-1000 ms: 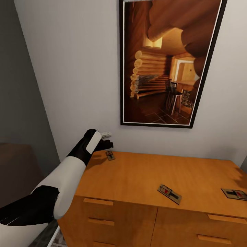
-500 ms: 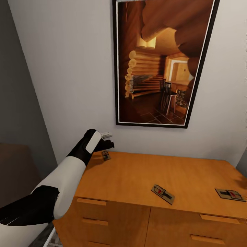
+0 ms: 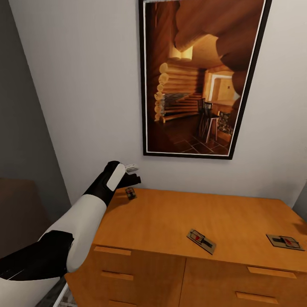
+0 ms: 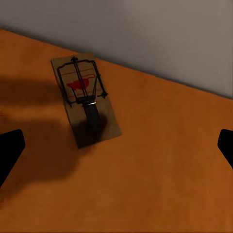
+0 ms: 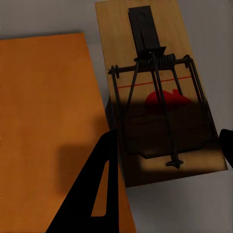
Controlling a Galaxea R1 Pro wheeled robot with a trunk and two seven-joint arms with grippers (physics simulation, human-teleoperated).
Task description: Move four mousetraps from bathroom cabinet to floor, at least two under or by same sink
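Three mousetraps lie on top of the orange-brown cabinet (image 3: 170, 221): one at the back left corner (image 3: 131, 193), one near the front middle (image 3: 201, 241), one at the front right (image 3: 285, 241). My left gripper (image 3: 134, 181) hangs just above the back left mousetrap (image 4: 85, 99). In the left wrist view it (image 4: 116, 148) is open wide, with its fingertips (image 4: 9, 150) apart over the wood beside the trap. My right gripper (image 5: 167, 160) is shut on another mousetrap (image 5: 160, 92), held by its long sides close to the camera, beside the cabinet's edge (image 5: 48, 121).
A large framed picture of a log cabin (image 3: 200, 76) hangs on the white wall behind the cabinet. Drawer fronts with bar handles (image 3: 113, 250) face me below. A grey wall (image 3: 21, 128) closes the left side.
The whole view has shifted a little to the left, so the camera moved. My left gripper now sits slightly more over the back left mousetrap. The traps on the cabinet have not moved.
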